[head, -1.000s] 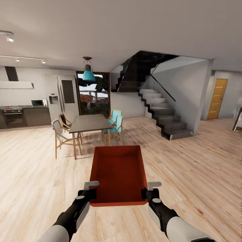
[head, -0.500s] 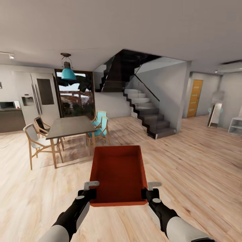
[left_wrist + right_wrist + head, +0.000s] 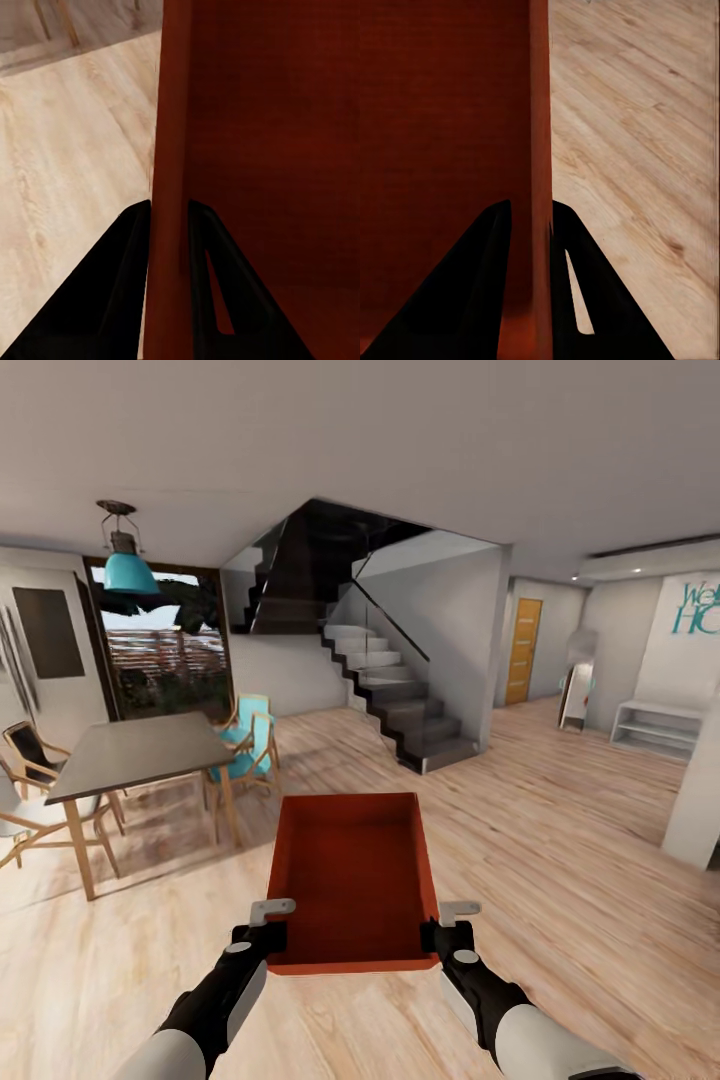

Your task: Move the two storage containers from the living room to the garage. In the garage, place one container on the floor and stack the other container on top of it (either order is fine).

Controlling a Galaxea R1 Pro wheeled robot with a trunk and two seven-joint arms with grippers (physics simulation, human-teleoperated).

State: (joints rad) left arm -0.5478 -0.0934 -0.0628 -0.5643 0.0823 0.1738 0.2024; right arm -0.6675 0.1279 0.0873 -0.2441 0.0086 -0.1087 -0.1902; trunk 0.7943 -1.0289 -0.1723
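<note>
A: What's changed? Quick.

B: The whole head view has swung right: dining table (image 3: 130, 750) and teal pendant lamp (image 3: 128, 565) slid toward the left edge, and a white shelf (image 3: 655, 728) has come in at far right. That's your base turning, not the furniture. The storage container (image 3: 352, 880) sits the same between the arms, so you're carrying it steady, on the way out over wood plank floor (image 3: 560, 860), no garage yet.

A: Grips?

B: Left gripper (image 3: 268, 922) has its fingers pinched over the container's left wall; right gripper (image 3: 448, 922) likewise on the right wall. Wrist views confirm a wall (image 3: 169, 172) clamped between each pair of fingers.

A: Any text?

B: Teal wall lettering (image 3: 697, 610), cut off, roughly "We… HO…". Can't read the rest.
</note>
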